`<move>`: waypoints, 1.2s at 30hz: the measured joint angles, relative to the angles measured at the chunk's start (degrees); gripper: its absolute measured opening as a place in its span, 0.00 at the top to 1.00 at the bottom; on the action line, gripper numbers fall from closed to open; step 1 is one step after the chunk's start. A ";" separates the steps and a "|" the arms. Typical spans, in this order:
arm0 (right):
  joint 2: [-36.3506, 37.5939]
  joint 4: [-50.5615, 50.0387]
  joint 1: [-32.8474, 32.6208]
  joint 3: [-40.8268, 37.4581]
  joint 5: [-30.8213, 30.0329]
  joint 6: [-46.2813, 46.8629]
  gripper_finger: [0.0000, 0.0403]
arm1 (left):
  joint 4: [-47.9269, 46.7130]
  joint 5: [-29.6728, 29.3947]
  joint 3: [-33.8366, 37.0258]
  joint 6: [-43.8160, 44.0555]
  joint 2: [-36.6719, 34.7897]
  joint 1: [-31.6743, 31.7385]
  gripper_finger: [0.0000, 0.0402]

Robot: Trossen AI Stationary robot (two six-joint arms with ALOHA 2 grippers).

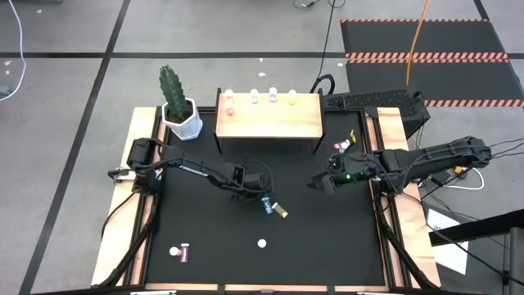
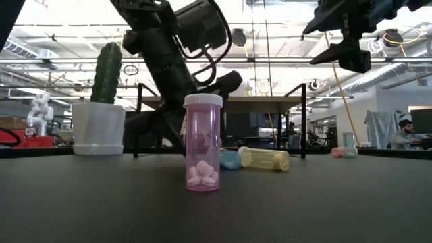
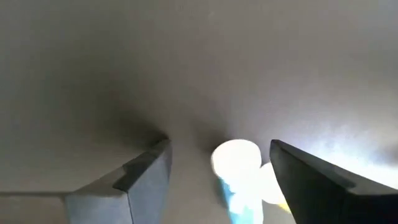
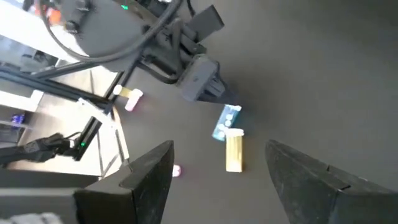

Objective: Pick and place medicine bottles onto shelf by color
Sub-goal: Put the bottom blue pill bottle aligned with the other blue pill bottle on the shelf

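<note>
Left gripper (image 1: 260, 192), jaws apart, hung low over the mid-tabletop with the blue bottle (image 1: 267, 205) just beyond its fingertips; in its wrist view you had that bottle's white cap between the fingers, not clamped. Right gripper (image 1: 321, 183), jaws also apart and empty, waited to the right, looking across at the same spot.

Step in hand, by my reading: the pick of the blue bottle. Your next move called for lowering squarely astride it and closing without nudging the yellow bottle (image 1: 280, 211), which lay touching it.

Inventory, largest first:
- Tabletop (image 1: 344, 246): black, carrying everything.
- Shelf (image 1: 268, 121): wooden, at the far edge; four small bottles stood along its back.
- Purple bottle (image 2: 202, 143): upright, white tablets inside.
- Yellow and blue bottles: lying down; contents indistinct.
- Bottle near the front-left corner (image 1: 183, 253): lying down.
</note>
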State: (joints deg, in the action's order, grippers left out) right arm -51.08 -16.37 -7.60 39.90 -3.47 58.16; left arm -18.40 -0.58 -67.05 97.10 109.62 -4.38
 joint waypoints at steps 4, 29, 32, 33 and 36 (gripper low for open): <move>0.05 0.01 -0.36 0.02 2.07 -0.12 0.39 | 1.07 1.03 -0.01 1.37 -0.04 -0.75 0.37; 0.21 1.59 -5.69 0.02 2.15 -0.34 0.39 | 2.11 5.98 -0.19 12.18 3.67 -0.10 0.39; 0.21 1.59 -6.43 0.02 2.15 0.11 0.39 | -0.36 7.76 -0.28 12.30 3.69 0.60 0.43; 0.21 1.59 -6.69 0.02 2.13 0.28 0.39 | -1.03 8.38 -0.28 12.28 3.71 0.86 0.45; 0.21 1.59 -7.51 0.02 1.92 0.32 0.39 | -1.67 10.21 -0.24 12.03 3.74 1.60 0.55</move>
State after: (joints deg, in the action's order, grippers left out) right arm -50.87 -14.79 -15.10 39.92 -1.55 58.48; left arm -20.07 9.63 -67.30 109.14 113.36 -2.78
